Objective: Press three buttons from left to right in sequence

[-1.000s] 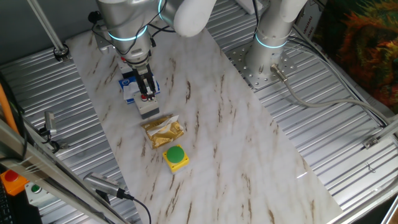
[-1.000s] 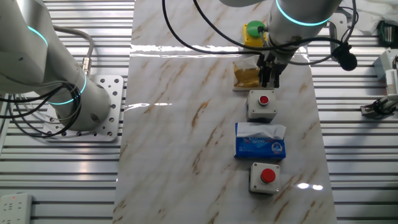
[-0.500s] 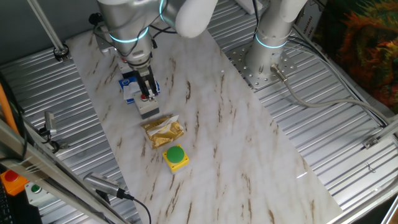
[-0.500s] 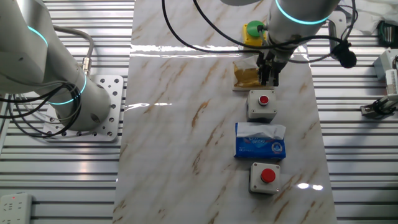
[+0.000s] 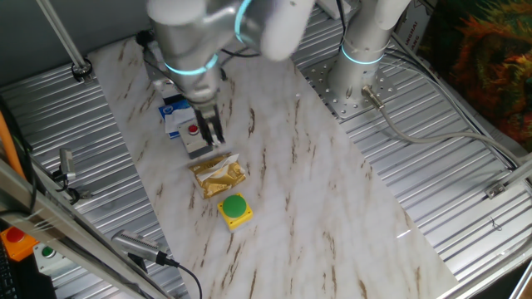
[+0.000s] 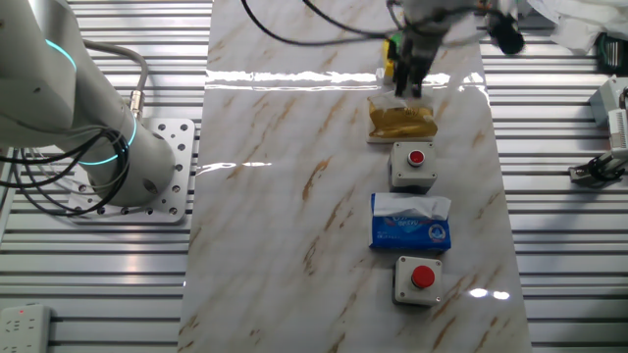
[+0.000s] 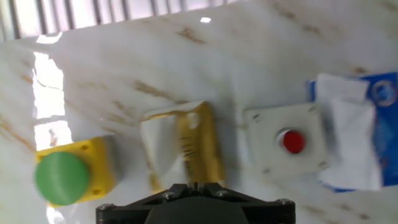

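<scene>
In your hand view, the yellow box with the green dome cap (image 7: 62,177) sat at the left, the gold foil packet (image 7: 186,152) lay straight ahead of the gripper (image 5: 211,135), and a grey-white box with a red cap (image 7: 287,144) stood to the right, beside the blue tissue pack (image 7: 357,134). I could not tell how far your gripper's fingers were spread. The other red-capped box (image 6: 416,279) lay beyond the tissue pack.

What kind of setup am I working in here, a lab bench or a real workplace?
It looks like a robotics lab test bench: a marble-patterned board lies on ribbed aluminium decking, your robot arm's base is bolted beside it, and box push-buttons are laid out in a row.
</scene>
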`<control>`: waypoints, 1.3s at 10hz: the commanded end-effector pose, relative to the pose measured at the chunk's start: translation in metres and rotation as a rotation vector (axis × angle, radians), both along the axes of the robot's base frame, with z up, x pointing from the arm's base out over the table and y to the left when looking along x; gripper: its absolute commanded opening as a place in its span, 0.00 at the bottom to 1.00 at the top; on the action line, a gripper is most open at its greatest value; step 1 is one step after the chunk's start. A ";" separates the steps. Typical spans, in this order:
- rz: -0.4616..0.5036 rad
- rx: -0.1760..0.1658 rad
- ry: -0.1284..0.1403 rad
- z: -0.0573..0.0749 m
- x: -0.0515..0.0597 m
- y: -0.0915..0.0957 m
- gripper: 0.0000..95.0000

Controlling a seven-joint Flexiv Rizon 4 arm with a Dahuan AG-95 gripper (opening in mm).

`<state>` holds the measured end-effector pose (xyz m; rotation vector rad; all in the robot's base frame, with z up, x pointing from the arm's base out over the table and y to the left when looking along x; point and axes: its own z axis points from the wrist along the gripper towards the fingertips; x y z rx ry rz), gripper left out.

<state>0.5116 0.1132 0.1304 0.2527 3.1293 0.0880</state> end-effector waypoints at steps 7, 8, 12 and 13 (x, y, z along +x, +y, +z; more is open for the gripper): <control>-0.077 0.004 0.022 0.015 0.026 0.078 0.00; -0.077 0.003 0.023 0.016 0.028 0.082 0.00; -0.077 0.011 0.021 0.019 0.031 0.092 0.00; -0.078 0.009 0.016 0.021 0.033 0.098 0.00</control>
